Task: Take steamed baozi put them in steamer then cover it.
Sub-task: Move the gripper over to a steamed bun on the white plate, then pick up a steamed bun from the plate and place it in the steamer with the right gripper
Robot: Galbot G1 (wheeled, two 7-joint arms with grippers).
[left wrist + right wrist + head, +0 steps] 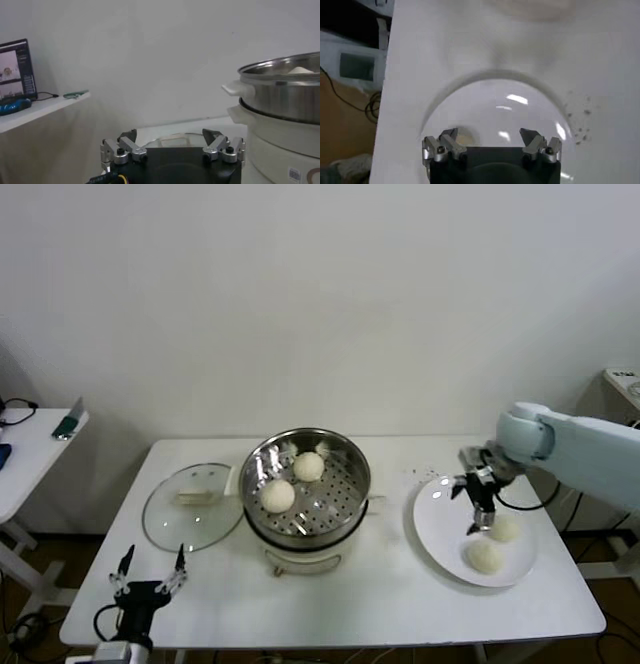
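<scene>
With two steamed baozi already in the steamer, I hold my right end effector, fingers spread wide and empty, over the plate on the desk, where my next move likely means descending onto a remaining bun.

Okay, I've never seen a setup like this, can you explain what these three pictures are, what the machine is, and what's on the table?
It is a two-armed robot. The wide picture comes from its head, looking down at a white table; the other two come from cameras on its wrists.

On the table, a steel steamer holds two baozi. Its glass cover lies flat beside it. A white plate carries two more baozi.

The right gripper hangs open over the plate, holding nothing. The left gripper waits open and empty at the table's near edge, by the cover.
</scene>
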